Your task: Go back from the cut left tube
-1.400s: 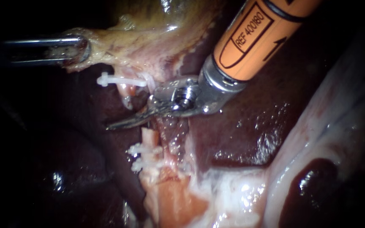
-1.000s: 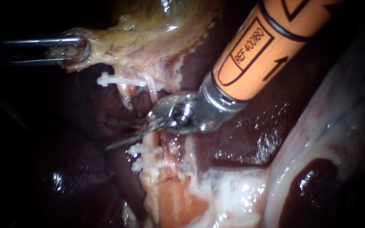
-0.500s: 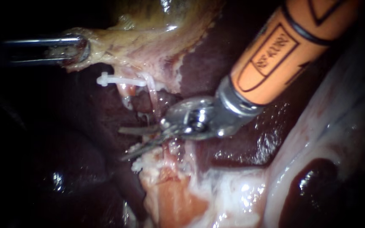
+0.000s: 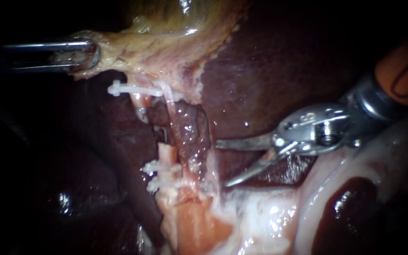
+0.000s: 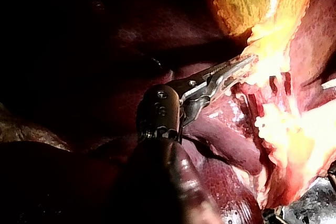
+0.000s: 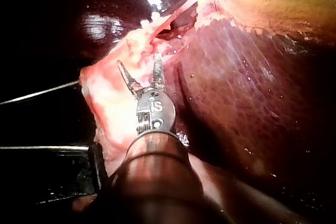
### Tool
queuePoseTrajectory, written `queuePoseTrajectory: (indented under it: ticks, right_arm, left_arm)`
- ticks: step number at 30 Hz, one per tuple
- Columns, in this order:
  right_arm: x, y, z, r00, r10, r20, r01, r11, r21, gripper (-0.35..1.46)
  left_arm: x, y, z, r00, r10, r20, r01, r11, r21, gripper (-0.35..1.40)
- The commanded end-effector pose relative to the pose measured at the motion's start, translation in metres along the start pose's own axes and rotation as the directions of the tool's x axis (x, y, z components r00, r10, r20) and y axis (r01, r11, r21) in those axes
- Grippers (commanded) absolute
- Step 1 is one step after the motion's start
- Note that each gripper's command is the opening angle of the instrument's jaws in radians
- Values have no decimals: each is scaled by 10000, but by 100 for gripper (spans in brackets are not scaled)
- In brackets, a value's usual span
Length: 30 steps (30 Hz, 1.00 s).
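The left tube is cut. Its upper stump (image 4: 140,101) carries a white clip (image 4: 128,89), and its lower stump (image 4: 167,155) carries two white clips (image 4: 159,172). Beside it the thin pale right tube (image 4: 170,100) runs whole. My right instrument (image 4: 222,164) has two thin blades standing open, empty, over the liver well to the right of both stumps. In the right wrist view its open blades (image 6: 138,59) point at the pale clipped tissue (image 6: 113,90). My left instrument (image 4: 87,54) is shut on the gallbladder's edge (image 4: 119,47), as the left wrist view (image 5: 233,71) also shows.
Dark red liver (image 4: 270,71) fills the upper right behind the right instrument. Pale white tissue (image 4: 355,156) runs along the lower right, close under that instrument's wrist. The yellow-green gallbladder (image 4: 175,19) is held up at the top.
My right instrument has drawn back to the right, off the cut tube, and its blades have opened. The left instrument and the gallbladder have not moved.
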Motion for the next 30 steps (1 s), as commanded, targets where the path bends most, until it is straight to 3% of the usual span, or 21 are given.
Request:
queuePoseTrajectory:
  ticks: [1, 9, 15, 21, 30]
  right_arm:
    - [-2, 1, -6, 10000, 36, 10, -36, 9999, -148, 143]
    - [-5, 6, -28, 9999, 129, 58, -125, 9973, -721, 143]
    - [-6, 9, -38, 9998, 212, 62, -206, 9967, -785, 143]
    - [-9, 11, -41, 9997, 215, 63, -210, 9967, -778, 145]
    - [-10, 11, -43, 9997, 216, 64, -211, 9967, -780, 145]
  left_arm:
    - [-1, 0, 1, 10000, 6, -6, -6, 10000, 6, -35]
    - [-9, -4, 14, 10000, 59, -57, -58, 10000, 68, -35]
    - [-23, -16, 35, 9998, 153, -109, -152, 9998, 112, -35]
    - [-33, -23, 57, 9998, 214, 47, -215, 9997, 82, -35]
    - [-34, -23, 62, 9997, 221, 87, -222, 9997, 60, -35]
